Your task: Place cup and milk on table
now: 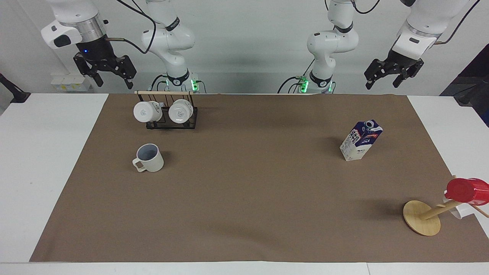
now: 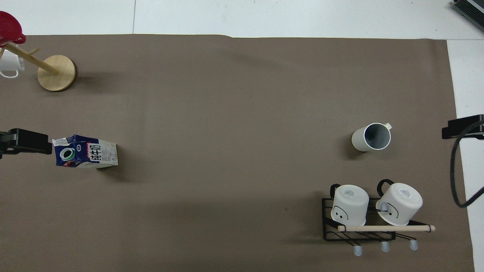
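Facing view: high, across table [image 1: 46,160], toward robots. Overhead: steep, forward. Both share mat [image 1: 244,191].

A plain pale wall [image 1: 248,57] stands evenly lit, with soft shadows.

The milk [image 2: 86,152] carton's side carries large dark blue Chinese characters reading 纯牛奶 on its white panel; its smaller print is illegible.

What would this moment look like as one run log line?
cup: upright on mat, near mug rack | milk: upright on mat | left gripper: open, raised, empty | right gripper: open, raised, empty
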Robot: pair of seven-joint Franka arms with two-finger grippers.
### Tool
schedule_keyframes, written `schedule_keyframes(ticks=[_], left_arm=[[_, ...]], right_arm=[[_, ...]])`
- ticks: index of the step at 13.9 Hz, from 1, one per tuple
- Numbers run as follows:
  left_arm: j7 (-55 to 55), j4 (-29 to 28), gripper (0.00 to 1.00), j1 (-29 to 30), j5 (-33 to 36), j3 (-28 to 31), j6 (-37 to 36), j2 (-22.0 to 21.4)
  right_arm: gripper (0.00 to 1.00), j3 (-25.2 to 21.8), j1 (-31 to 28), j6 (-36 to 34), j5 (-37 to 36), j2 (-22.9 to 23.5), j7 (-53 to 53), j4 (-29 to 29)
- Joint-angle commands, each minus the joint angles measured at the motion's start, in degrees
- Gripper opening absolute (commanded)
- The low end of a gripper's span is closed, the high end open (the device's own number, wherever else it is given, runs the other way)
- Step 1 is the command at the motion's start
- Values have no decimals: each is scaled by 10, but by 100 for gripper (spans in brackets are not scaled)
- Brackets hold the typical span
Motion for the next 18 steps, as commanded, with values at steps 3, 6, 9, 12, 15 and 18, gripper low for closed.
schedule_keyframes(ticks=[3, 6, 9, 12, 15, 18], left_arm=[[-3, 7, 100, 5, 4, -2, -11, -3], [-3, 7, 100, 5, 4, -2, -11, -3], [-3, 7, 100, 5, 4, -2, -11, -3], [-3, 7, 100, 5, 4, -2, -11, -3], [-3, 7, 100, 5, 4, -2, -11, -3], [-3, 7, 100, 6, 4, -2, -11, -3]], right_arm=[[100, 2, -4, 10, 4, -12, -22, -15], [100, 2, -4, 10, 4, -12, -27, -15], [100, 2, -3, 24, -2, -12, -23, -15], [100, 2, -3, 25, -3, -12, -21, -15], [100, 2, -5, 21, 6, -10, -22, -11], [100, 3, -4, 12, 6, -12, -22, -13]])
